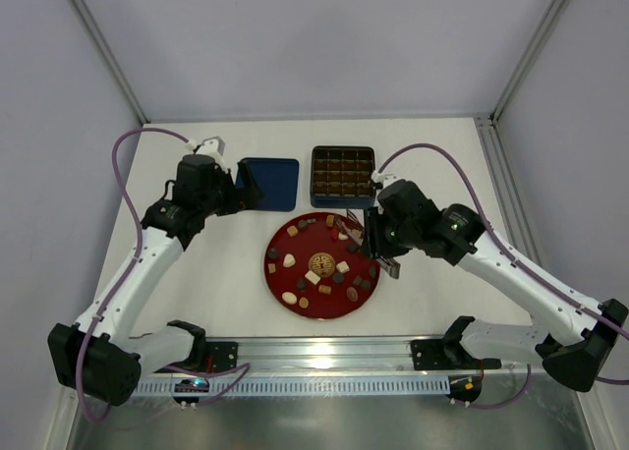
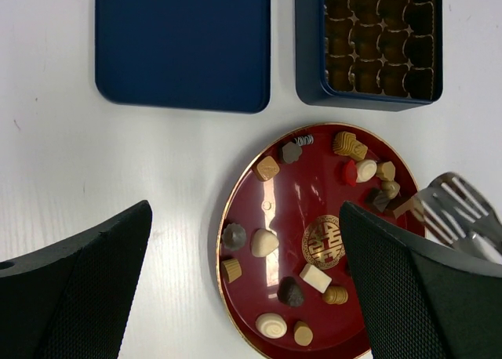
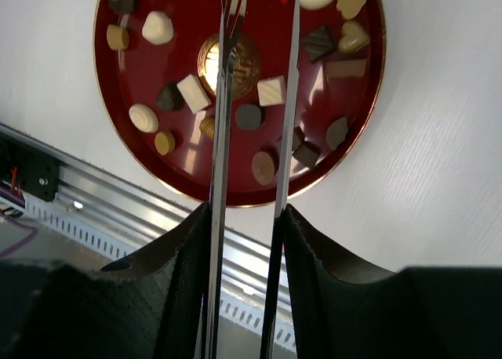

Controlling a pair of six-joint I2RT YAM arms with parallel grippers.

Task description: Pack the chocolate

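White table (image 1: pixel 432 165), chocolates (image 2: pixel 264 242) on red plate (image 2: pixel 306 194), your left claw (image 2: pixel 245 210) wide open, your right claw (image 3: pixel 245 218) gripping tongs (image 2: pixel 449 206) over the plate.

Overhead camera looks down from the near side; both wrist cameras look down closer, sharing the red plate (image 1: pixel 313 244).

chocolate (image 2: pixel 264 242) | assorted dark, tan, cream pieces | scattered loose on red plate (image 2: pixel 306 194)

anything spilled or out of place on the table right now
Nothing stands out. The assorted chocolate pieces all lie on the round red plate, none on the white table. The square dark-blue tin sits flat, its blue lid beside it.
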